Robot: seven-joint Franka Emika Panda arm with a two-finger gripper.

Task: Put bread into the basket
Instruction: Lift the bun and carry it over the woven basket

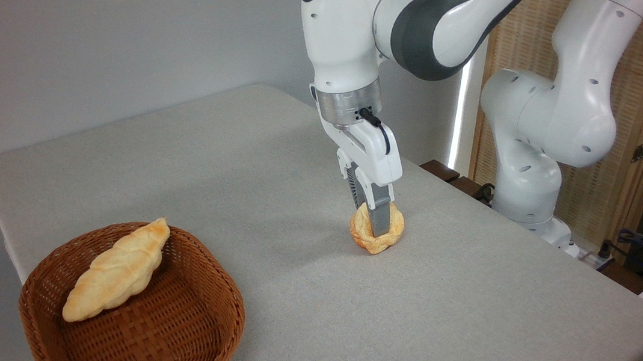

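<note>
The bread (pixel 362 231), a small golden-orange bun, stands tilted on its edge near the middle of the grey table (pixel 463 318). My gripper (pixel 375 225) comes down from above and is still closing on it: one grey finger (pixel 381 216) crosses the bun's front, while the other is hidden behind it. The bun's lower edge looks to be touching the table or just above it. The round brown wicker basket (pixel 226 300) sits at the front left corner of the table, far to the left of the bun.
A long pale braided loaf (pixel 114 272) lies slanted in the basket's left half. The arm's white base (pixel 529 186) stands at the table's back right edge, with cables and a wooden screen behind it.
</note>
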